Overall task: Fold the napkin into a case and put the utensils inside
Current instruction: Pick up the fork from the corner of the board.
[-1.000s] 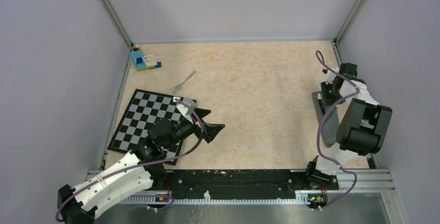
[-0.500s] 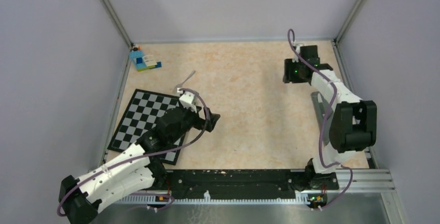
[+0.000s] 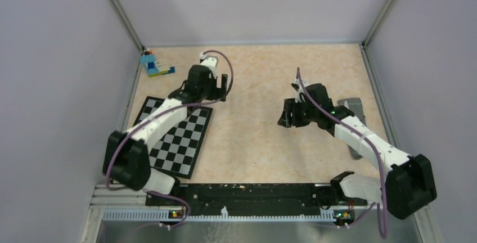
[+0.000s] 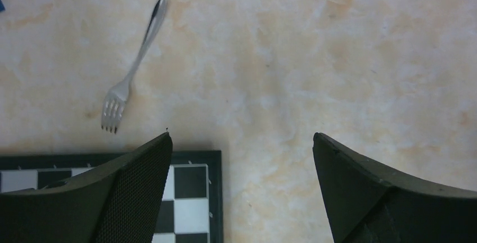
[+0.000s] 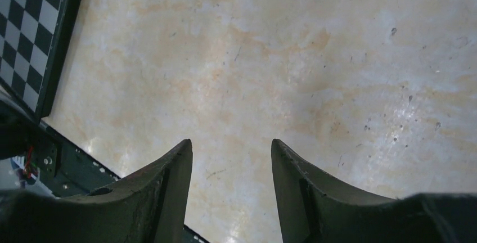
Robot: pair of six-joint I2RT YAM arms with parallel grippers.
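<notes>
The silver fork [image 4: 132, 74] lies on the bare table just beyond the checkered mat's far edge; in the top view my left arm covers it. My left gripper [image 4: 242, 142] [image 3: 218, 91] hovers wide open above the mat's far right corner, with the fork ahead and to the left of its fingers. The dark grey napkin [image 3: 353, 107] lies as a narrow strip along the right edge, partly under my right arm. My right gripper [image 5: 232, 147] [image 3: 286, 116] hangs open over bare table right of the middle, holding nothing.
The black-and-white checkered mat [image 3: 174, 136] lies at the left, its corner [image 4: 197, 198] under my left gripper. A blue toy-brick block [image 3: 154, 64] stands in the far left corner. Walls close the table on three sides, and the base rail [image 3: 253, 195] runs along the near edge.
My left arm swung from over the mat's right side out to the far side, above the fork. My right arm left the strip at the right edge, came toward the middle, and its jaws spread wider.
</notes>
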